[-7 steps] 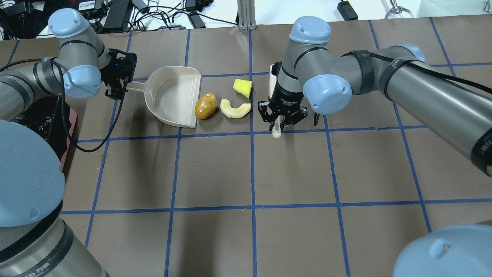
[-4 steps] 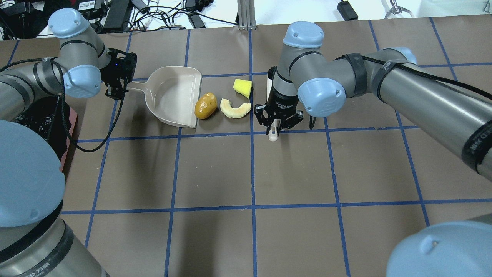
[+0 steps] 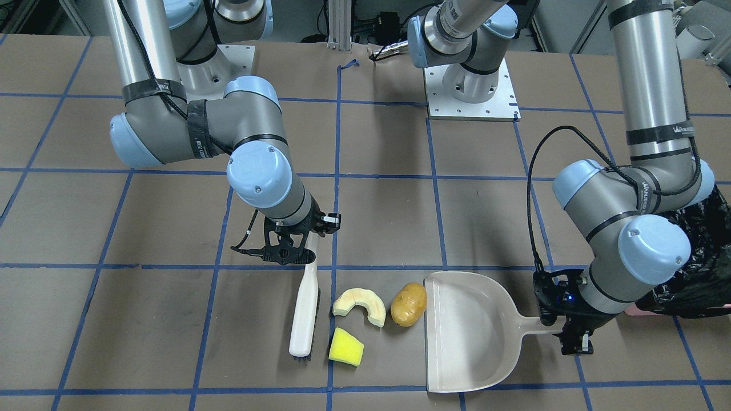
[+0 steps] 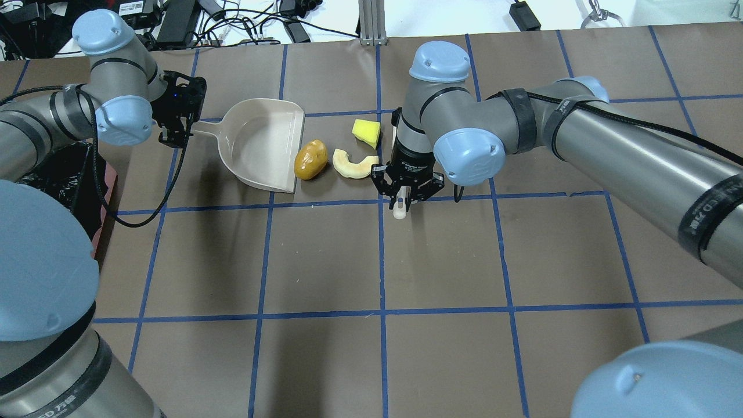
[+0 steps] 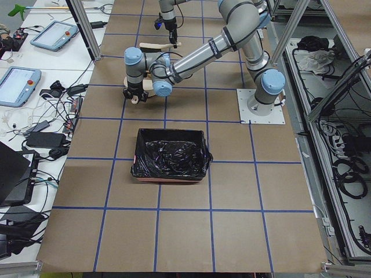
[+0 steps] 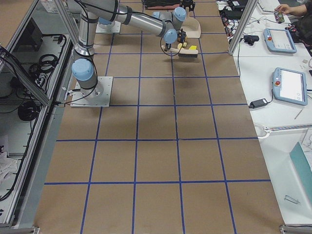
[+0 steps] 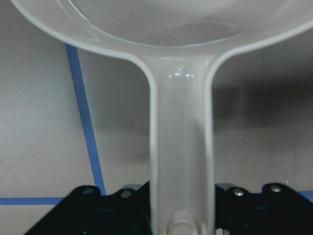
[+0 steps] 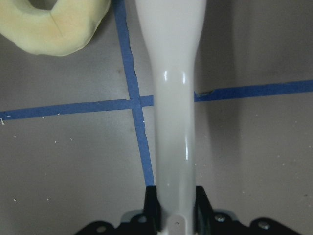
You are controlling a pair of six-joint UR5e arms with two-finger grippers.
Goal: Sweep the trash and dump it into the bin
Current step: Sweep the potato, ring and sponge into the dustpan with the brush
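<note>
Beige plastic forms the dustpan [image 4: 261,145], which is held with its handle raised off the brown, blue-taped surface [image 4: 325,261] and its open mouth facing right. The left claw [image 4: 176,134] is clenched on the end of its handle, as the left wrist view shows plainly. All three pieces of trash lie on the surface to the right of that mouth, none inside the pan. The brown potato [image 4: 310,159] is nearest the lip and appears to touch it, though the angle leaves this uncertain. The pale crescent slice [image 4: 353,165] lies just right of the potato. The yellow wedge [image 4: 366,132] sits a little farther from the robot, beside the crescent's far end. Right of these pieces a white brush [image 3: 304,302] is held with its handle raised off the surface, its bristled head level with the wedge and just apart from it. The right claw [image 4: 406,196] is clamped on the brush's handle at the near end. The bin [image 5: 171,155], lined with crinkled black plastic, stands at the left, well apart from the dustpan and the trash.
</note>
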